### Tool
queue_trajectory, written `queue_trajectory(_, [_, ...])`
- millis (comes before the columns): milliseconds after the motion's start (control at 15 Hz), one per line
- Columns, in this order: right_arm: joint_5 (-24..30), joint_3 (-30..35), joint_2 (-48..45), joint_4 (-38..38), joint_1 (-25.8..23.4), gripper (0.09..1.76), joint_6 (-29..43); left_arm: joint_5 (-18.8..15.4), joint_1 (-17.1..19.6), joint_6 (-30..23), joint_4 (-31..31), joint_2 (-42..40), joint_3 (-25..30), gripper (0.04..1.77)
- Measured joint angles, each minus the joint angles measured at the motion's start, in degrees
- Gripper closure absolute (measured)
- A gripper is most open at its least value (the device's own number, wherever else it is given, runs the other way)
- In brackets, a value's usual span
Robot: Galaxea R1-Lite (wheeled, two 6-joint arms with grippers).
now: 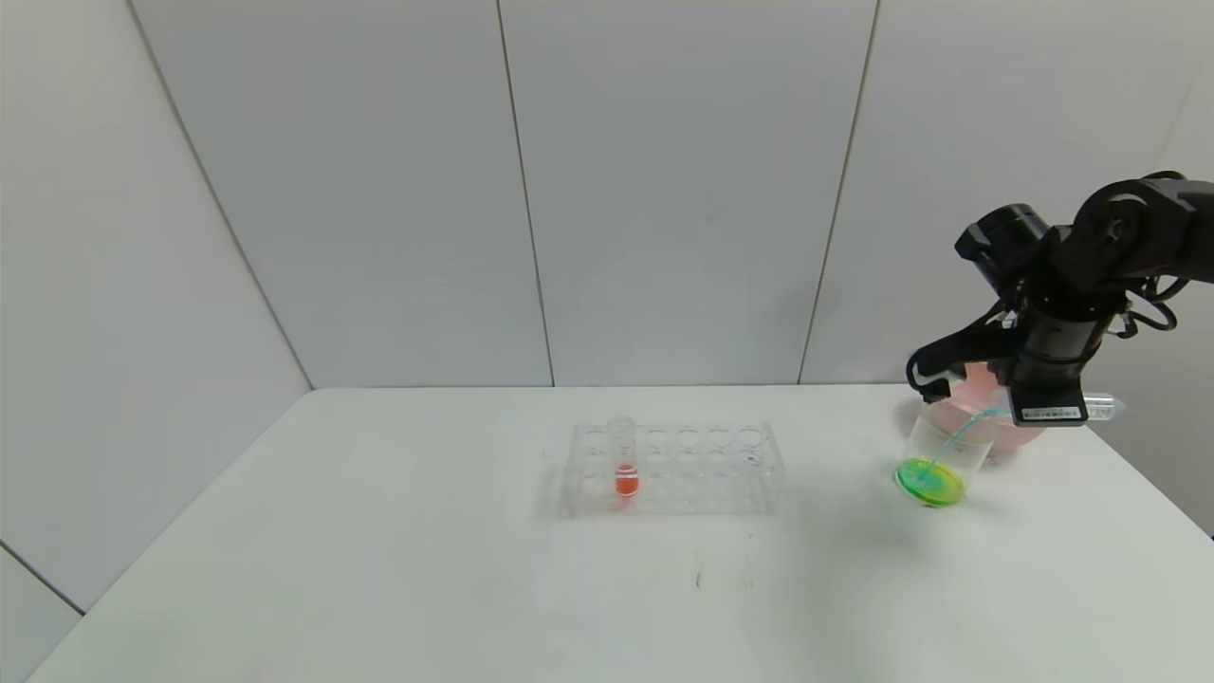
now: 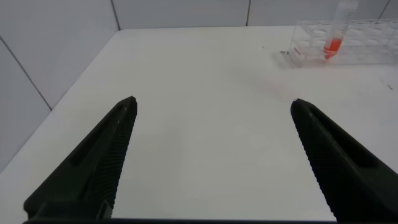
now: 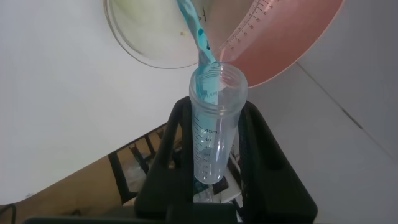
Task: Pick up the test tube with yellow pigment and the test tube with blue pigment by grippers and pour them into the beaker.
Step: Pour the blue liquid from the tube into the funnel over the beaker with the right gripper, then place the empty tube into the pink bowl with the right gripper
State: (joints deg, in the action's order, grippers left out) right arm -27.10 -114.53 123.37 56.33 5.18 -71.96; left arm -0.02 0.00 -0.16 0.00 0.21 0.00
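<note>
Clamping the test tube with blue pigment (image 3: 212,127) tipped over, the right gripper (image 1: 1043,403) hangs at the table's (image 1: 379,569) far right, a blue stream falling into the beaker (image 1: 939,455), whose bottom shows green-yellow liquid. A pink bowl (image 1: 1005,432) crowds right behind the beaker. The tube rack (image 1: 673,470) stands mid-table, well apart, holding one red-orange tube (image 1: 625,460). The left gripper (image 2: 211,155), jaws wide, hovers over bare tabletop near the left edge.
</note>
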Motion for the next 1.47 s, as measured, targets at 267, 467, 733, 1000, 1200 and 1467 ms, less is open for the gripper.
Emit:
queue_trajectory(267, [-2.8,0.0,0.4,0.1,1.4,1.36,-0.5,0.0,0.0,0.0,0.0,0.0,0.0,0.05])
queue_trajectory(467, [-3.1,0.0,0.5,0.0,2.1,1.36,-1.1,0.0,0.0,0.0,0.0,0.0,0.0,0.05])
queue_trajectory(733, [-3.0,0.0,0.7,0.0,2.7,1.36,-1.1,0.0,0.0,0.0,0.0,0.0,0.0,0.05])
queue_trajectory(1000, [-3.0,0.0,0.8,0.0,3.6,1.36,-1.1,0.0,0.0,0.0,0.0,0.0,0.0,0.05])
queue_trajectory(1200, [-2.8,0.0,0.8,0.0,4.1,1.36,-0.9,0.0,0.0,0.0,0.0,0.0,0.0,0.05])
queue_trajectory(1467, [4.9,0.1,-0.4,-0.5,2.9,1.36,0.0,0.0,0.0,0.0,0.0,0.0,0.0,0.05])
